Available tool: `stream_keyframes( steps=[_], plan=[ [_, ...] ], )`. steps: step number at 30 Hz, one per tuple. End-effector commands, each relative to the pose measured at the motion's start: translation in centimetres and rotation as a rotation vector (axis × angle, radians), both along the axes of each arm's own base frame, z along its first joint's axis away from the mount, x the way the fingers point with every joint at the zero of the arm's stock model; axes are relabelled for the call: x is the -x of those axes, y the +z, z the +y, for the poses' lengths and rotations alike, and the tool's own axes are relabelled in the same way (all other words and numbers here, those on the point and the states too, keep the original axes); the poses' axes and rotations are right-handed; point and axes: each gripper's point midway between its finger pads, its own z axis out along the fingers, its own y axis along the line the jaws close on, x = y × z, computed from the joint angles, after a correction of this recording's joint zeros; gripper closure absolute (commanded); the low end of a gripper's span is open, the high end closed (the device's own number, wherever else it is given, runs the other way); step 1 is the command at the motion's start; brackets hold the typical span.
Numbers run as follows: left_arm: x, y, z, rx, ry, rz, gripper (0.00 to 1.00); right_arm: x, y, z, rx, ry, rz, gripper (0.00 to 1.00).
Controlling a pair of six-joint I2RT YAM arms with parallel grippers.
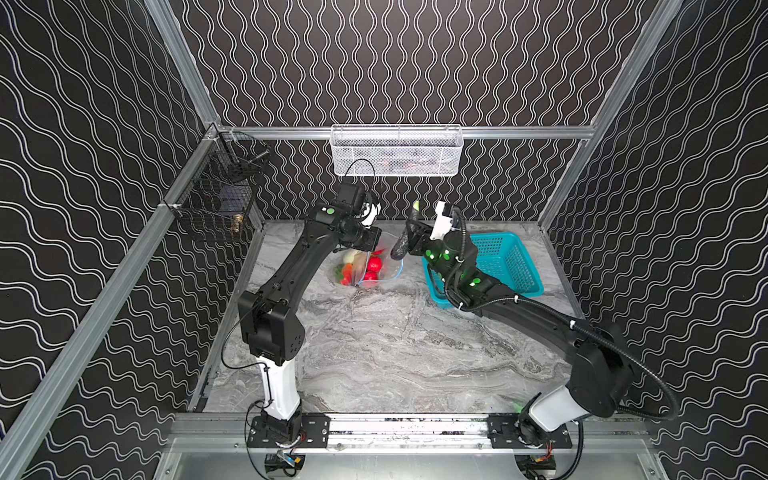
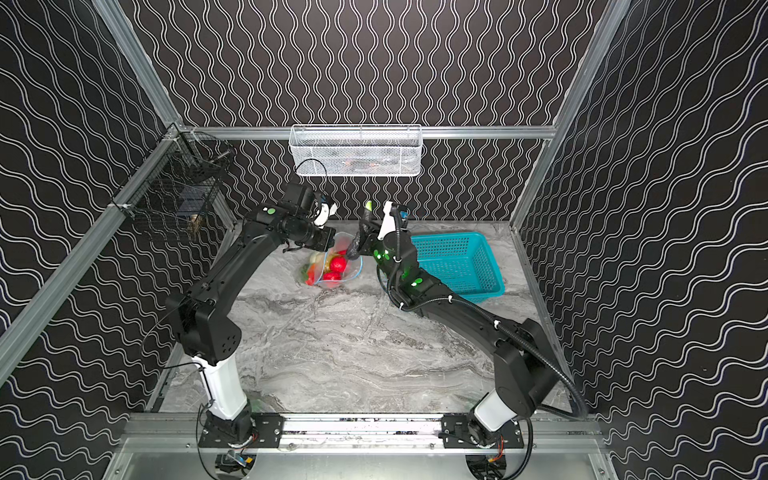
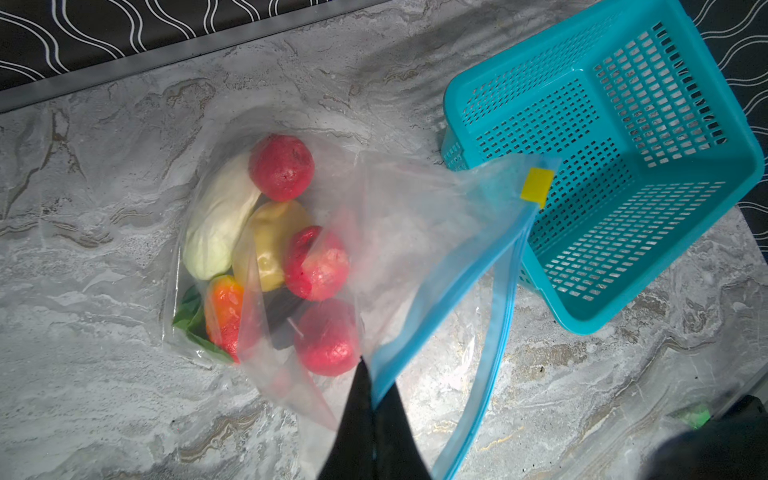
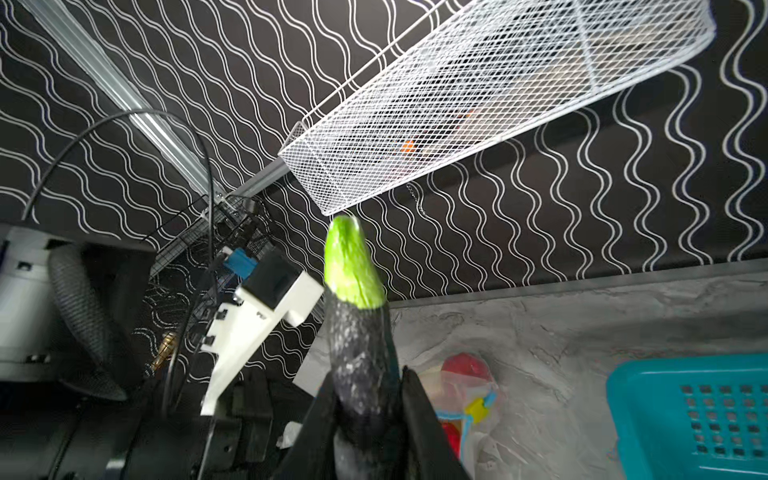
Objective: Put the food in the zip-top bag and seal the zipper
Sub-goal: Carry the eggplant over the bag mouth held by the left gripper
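Note:
The clear zip-top bag lies on the marble table with its mouth lifted and open. My left gripper is shut on the light-blue zipper at the mouth; the yellow slider sits at the far end. Inside lie three red fruits, a white oblong one, a yellow one, an orange-red one and a dark one. My right gripper is shut on a dark, green-tipped vegetable, held upright just right of the bag in both top views.
A teal perforated basket stands right of the bag, under the right arm, with nothing showing inside. A white mesh basket hangs on the back wall and a black wire basket on the left wall.

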Motion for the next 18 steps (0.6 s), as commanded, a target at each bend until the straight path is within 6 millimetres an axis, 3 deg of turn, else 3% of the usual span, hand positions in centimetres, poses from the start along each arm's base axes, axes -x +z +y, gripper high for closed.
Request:
stream_keyframes(
  steps=[1, 18],
  plan=[
    [0.4, 0.5, 0.0, 0.014, -0.003, -0.002, 1.0, 0.0, 1.4, 0.8, -0.001, 0.001, -0.063, 0.87],
    [0.6, 1.0, 0.2, 0.017, 0.002, -0.014, 1.0, -0.3, -2.6, 3.6, 0.009, 0.025, -0.016, 0.87]
  ],
)
